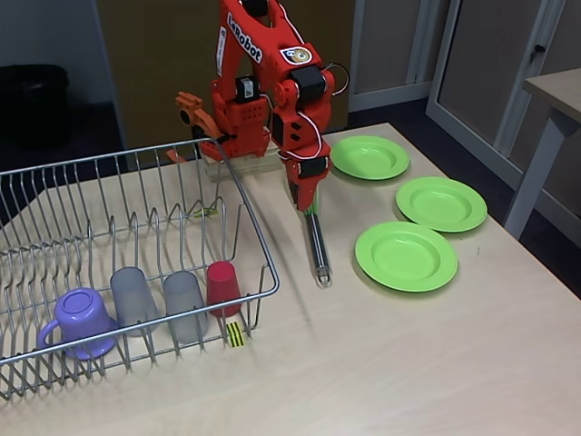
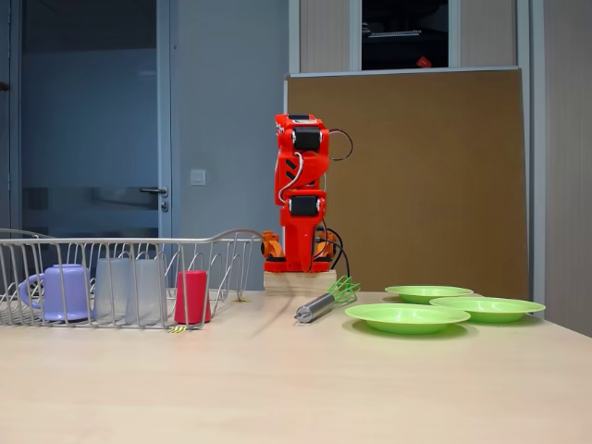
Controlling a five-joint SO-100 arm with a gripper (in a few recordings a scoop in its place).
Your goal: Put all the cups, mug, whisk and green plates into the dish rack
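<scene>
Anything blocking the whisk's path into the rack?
Only the rack's own near side wall lies between the whisk and the rack, so the whisk has to go over it. The bare table between them holds nothing. The mug and three cups fill the front row; the rows behind look free.

Office: glass partitions (image 1: 490, 64), desks (image 1: 554, 100).
</scene>
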